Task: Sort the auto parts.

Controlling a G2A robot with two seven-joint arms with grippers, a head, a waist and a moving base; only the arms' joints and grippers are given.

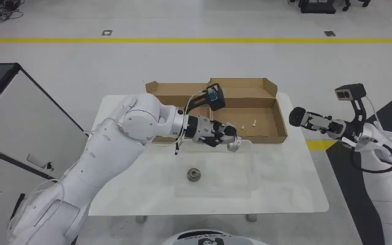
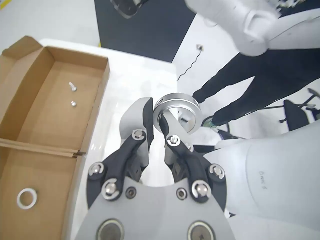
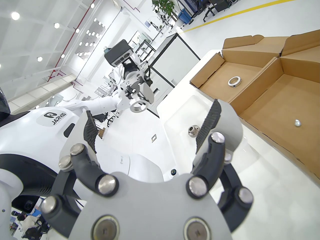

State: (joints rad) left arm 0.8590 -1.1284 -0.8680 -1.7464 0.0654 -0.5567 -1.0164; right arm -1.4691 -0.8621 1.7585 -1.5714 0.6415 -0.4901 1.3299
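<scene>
**Left gripper holds a ring beside the box**

I see my left gripper (image 2: 156,116) pinching the wall of a metal ring (image 2: 175,112), with one finger through its hole and the other pressed on the outside. The ring hangs above the table (image 1: 275,177), just on the near side of the cardboard box (image 1: 282,119), close to the divider between its two compartments. A second ring (image 3: 235,81) lies flat in the left compartment, and small bolts (image 2: 72,87) lie in the right one. A flanged metal part (image 1: 194,174) sits on the table, nearer than the box and apart from it. My right gripper (image 3: 151,111) hangs out beyond the box's right end, fingers spread wide and empty.
</scene>
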